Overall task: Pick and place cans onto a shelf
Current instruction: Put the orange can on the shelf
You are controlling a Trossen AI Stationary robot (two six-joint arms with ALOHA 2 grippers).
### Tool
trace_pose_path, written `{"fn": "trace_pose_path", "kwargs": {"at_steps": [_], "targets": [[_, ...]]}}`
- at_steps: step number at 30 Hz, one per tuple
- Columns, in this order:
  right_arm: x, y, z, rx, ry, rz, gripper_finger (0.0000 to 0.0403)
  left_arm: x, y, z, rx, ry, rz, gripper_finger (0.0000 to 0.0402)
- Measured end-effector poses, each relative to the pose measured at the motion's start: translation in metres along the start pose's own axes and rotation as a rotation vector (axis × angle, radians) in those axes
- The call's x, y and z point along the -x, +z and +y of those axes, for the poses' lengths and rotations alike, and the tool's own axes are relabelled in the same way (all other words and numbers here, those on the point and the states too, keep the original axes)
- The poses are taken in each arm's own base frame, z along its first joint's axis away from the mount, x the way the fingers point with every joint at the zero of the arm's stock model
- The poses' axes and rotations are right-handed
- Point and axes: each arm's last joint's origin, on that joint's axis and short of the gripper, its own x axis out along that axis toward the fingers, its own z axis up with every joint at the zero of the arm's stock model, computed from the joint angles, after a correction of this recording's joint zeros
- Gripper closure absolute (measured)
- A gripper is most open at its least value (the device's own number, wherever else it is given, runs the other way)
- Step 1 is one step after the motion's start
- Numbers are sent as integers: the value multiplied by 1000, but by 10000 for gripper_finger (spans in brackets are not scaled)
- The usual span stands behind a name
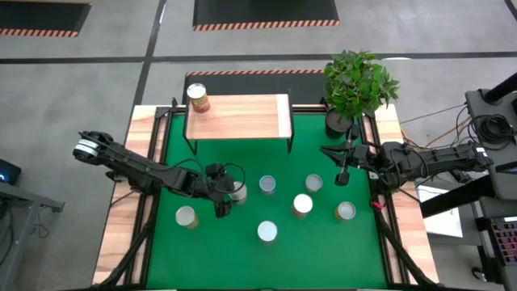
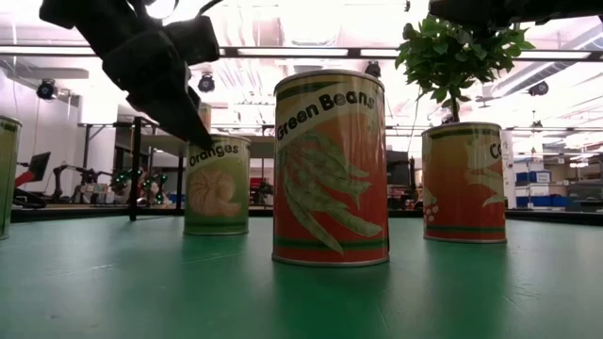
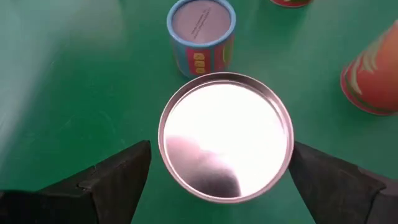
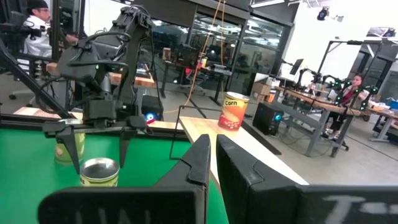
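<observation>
My left gripper (image 1: pixel 230 192) hangs open over a can with a silvery top (image 3: pixel 225 135) that stands upright on the green mat (image 1: pixel 226 250). Its two fingers (image 3: pixel 118 180) stand on either side of the can's rim, apart from it. The right wrist view shows the same gripper and can (image 4: pixel 99 173) from the side. Several more cans stand upright on the mat, among them a blue-sided one (image 3: pixel 202 34) and a Green Beans can (image 2: pixel 330 169). One Corn can (image 1: pixel 198 97) stands on the pale-wood shelf (image 1: pixel 242 117). My right gripper (image 1: pixel 343 166) is shut and empty at the mat's far right.
A potted plant (image 1: pixel 355 85) stands at the far right corner, right beside my right gripper. The shelf's black legs (image 1: pixel 289 145) stand on the mat's far part. The other cans (image 1: pixel 302 204) are spread over the mat's left, middle and right.
</observation>
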Motion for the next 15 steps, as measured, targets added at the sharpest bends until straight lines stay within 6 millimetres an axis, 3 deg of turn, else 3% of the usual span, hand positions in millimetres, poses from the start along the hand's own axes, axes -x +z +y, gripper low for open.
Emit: {"fn": "trace_pose_path", "kwargs": {"at_steps": [8, 15], "targets": [[0, 0, 0, 3, 0, 1, 385, -10, 0, -4, -18, 10, 18, 56], [0, 0, 0, 3, 0, 1, 385, -10, -1, -4, -21, 12, 24, 104]]}}
